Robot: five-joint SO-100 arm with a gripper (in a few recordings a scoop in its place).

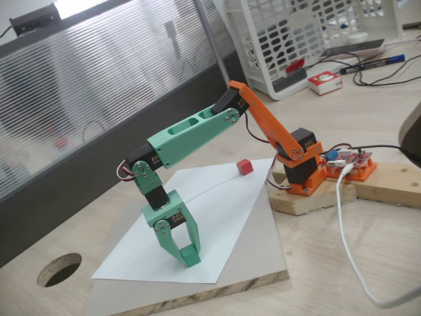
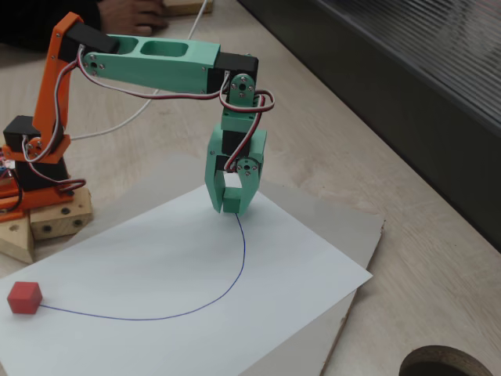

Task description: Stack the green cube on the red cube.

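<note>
The red cube (image 2: pixel 24 298) sat at the near corner of the white paper (image 2: pixel 156 266), well apart from the gripper (image 2: pixel 232 205) — its fingers pinching the green cube (image 2: pixel 232 206) down at the sheet's far end — so a shallow grip could shed it during the long carry.

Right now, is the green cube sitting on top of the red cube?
No, the red cube sits alone on the paper's corner, while the green cube is between the tool's fingers, far away.

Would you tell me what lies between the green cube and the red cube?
Bare white paper crossed by a thin blue pen line, running from the green cube to the red cube, in both fixed views.
</note>
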